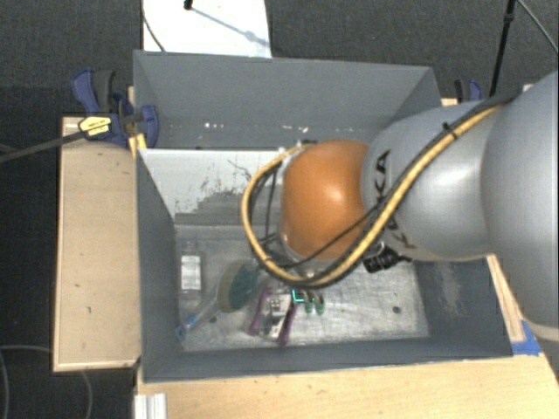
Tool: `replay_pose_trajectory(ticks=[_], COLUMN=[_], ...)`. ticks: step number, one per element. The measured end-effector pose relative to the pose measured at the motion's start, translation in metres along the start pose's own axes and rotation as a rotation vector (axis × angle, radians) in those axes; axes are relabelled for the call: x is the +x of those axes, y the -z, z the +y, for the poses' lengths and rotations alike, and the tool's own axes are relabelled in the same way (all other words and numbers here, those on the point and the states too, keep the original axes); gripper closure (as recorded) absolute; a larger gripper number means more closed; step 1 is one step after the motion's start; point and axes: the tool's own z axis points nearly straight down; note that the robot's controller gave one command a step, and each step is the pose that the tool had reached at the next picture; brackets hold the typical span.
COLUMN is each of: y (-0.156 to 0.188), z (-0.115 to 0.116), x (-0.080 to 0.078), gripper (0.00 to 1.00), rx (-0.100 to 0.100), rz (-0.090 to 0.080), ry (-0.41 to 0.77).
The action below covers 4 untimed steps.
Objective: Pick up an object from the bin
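Currently the arm [472,190] reaches into the grey metal bin [162,234] from the right. Its orange cover [319,199] and a loop of yellow and black cables [253,225] hide most of the wrist. Under the cover the gripper [281,308] is low over the bin floor, near the front wall and a little left of the middle. Whether it is open or closed I cannot tell, because the cover and the cables hide too much of it. A long purple object [260,314] lies directly at the lower end of the gripper, touching it or almost touching it; I cannot tell if it is gripped. Just to the left of it lies a teal rounded object [238,286], and just to the right are some small green pieces [311,303]. Farther left, near the left wall, a clear plastic block [190,271] lies apart from the others. A thin blue stick [196,320] lies tilted in the front left corner.
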Motion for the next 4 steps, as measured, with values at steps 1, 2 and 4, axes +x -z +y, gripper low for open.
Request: replay_pose_trajectory(ticks=[1, 2, 4], y=[-0.052, -0.068, 0.128], z=[-0.01, 0.014, -0.051], x=[-0.041, -0.058, -0.094], gripper=[0.0, 0.0, 1.0], rx=[-0.007, -0.004, -0.001], rz=[-0.03, -0.011, -0.018], ry=[0.164, -0.156, 0.034])
